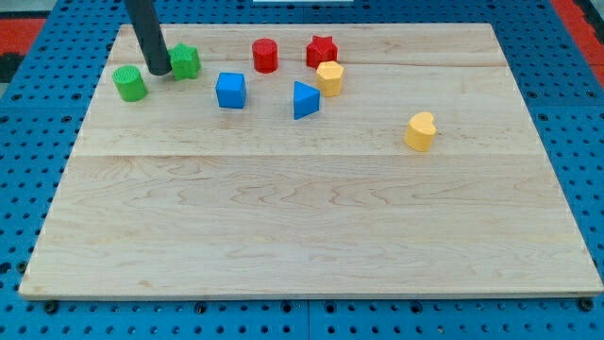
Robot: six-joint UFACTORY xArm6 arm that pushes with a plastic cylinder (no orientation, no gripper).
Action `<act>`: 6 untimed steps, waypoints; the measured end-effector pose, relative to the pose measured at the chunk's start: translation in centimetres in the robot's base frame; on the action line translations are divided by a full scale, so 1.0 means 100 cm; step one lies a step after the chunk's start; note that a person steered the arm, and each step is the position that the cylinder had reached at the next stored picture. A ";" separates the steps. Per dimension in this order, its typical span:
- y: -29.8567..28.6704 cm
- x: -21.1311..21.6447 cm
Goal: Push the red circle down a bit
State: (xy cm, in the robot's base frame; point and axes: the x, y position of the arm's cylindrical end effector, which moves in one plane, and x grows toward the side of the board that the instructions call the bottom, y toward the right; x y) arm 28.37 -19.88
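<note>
Camera view shows my tip (159,72) resting between the green circle (130,83) and the green star-like block (185,62), near the top left of the table (283,217). My end effector is a bare rod; it has nothing that opens or closes and holds nothing. The red circle (265,55) sits well to the view's right of my tip, near the table's top edge, with the red star (322,50) just beside it and the blue cube (230,91) lower left. To do this well, I judge I should travel along the top edge, skirting above the green star-like block, settle directly above the red circle's centre, then push straight down briefly so it passes between the blue cube and blue triangle (304,99) untouched.
</note>
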 end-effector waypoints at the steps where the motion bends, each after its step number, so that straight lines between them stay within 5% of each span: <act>1: -0.023 -0.028; 2: -0.003 -0.078; 3: 0.079 -0.089; 6: 0.138 -0.021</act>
